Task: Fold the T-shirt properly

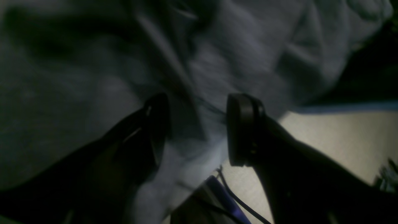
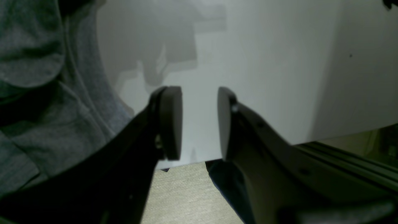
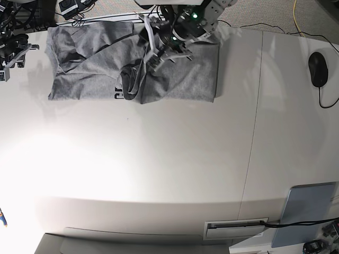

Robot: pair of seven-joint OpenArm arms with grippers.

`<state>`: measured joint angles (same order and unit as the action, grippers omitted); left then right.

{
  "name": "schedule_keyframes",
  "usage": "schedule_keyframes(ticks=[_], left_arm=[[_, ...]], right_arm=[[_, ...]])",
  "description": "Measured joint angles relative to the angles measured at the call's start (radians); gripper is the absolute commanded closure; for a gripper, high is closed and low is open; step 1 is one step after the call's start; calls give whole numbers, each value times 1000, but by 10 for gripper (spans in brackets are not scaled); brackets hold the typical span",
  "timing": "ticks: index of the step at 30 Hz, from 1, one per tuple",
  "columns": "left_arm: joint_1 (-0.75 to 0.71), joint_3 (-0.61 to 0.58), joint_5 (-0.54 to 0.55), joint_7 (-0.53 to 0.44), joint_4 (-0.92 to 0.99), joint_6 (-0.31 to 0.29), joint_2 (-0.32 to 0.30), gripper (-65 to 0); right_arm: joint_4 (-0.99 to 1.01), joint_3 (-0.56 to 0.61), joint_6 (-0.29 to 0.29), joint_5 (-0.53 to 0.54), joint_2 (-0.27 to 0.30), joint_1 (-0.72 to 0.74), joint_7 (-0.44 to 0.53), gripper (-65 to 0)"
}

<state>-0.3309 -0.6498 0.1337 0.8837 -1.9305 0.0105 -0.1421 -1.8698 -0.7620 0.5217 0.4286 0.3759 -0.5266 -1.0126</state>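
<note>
Both grippers stand parted and empty, yet our left gripper (image 3: pixel 153 59) hangs over the T-shirt (image 3: pixel 185 79), whose long axis runs toward our right gripper (image 2: pixel 199 123) beside its edge.

The white table (image 3: pixel 175 159) carries the crumpled grey T-shirt (image 3: pixel 180 79) at its far edge, a black mouse (image 3: pixel 318 69) far right and a grey-blue pad (image 3: pixel 306 214) near right

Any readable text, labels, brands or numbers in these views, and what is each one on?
Black block lettering on the T-shirt: only a fragment shows at a fold near the front edge in the base view, too small and folded to read.
Nothing else is readable; both wrist views show no text.
</note>
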Motion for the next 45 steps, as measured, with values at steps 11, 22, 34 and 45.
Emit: schedule_keyframes(ticks=[11, 22, 34, 45], left_arm=[[8, -3, -37, -11, 20, 8, 0, 0], [-1, -10, 56, 6, -145, -7, 3, 0], [-1, -10, 144, -3, -151, -105, 1, 0], [-1, -10, 140, -3, -151, -105, 1, 0]], right_arm=[[0, 0, 0, 0, 0, 0, 0, -196], [0, 0, 0, 0, 0, 0, 0, -196], [0, 0, 0, 0, 0, 0, 0, -196], [0, 0, 0, 0, 0, 0, -2, -196]])
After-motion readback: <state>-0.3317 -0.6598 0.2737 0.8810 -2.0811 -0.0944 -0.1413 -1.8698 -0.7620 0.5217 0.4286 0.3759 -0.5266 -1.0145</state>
